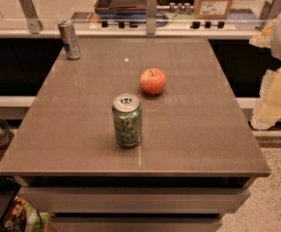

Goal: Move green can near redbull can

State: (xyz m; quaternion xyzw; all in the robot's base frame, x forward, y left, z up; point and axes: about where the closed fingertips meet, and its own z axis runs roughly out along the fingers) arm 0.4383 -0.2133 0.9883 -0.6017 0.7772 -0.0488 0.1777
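- The green can (127,121) stands upright near the front of the tabletop (203,134), roughly at the middle, silver top up and with open space on every side.
- The redbull can (69,39) waits at the far left corner, upright and well apart from it.
- An apple (153,81) sits just beyond the green can and slightly to the right, off the direct line between the two cans.
- The tool (274,95) hangs out past the right edge of the tabletop, clear of everything. It is open.
- Handling call: thin aluminium, so likely stiff enough for a firm pinch but easy to dent. The painted wall looks slick. Its weight is unknown, since nothing shows whether it is full or empty.
- Best hold, by this read: across the round body at mid-height, below the rim, keeping it upright.
- Watch the glossy tabletop. A nudge before the grip closes could slide or tip the can.
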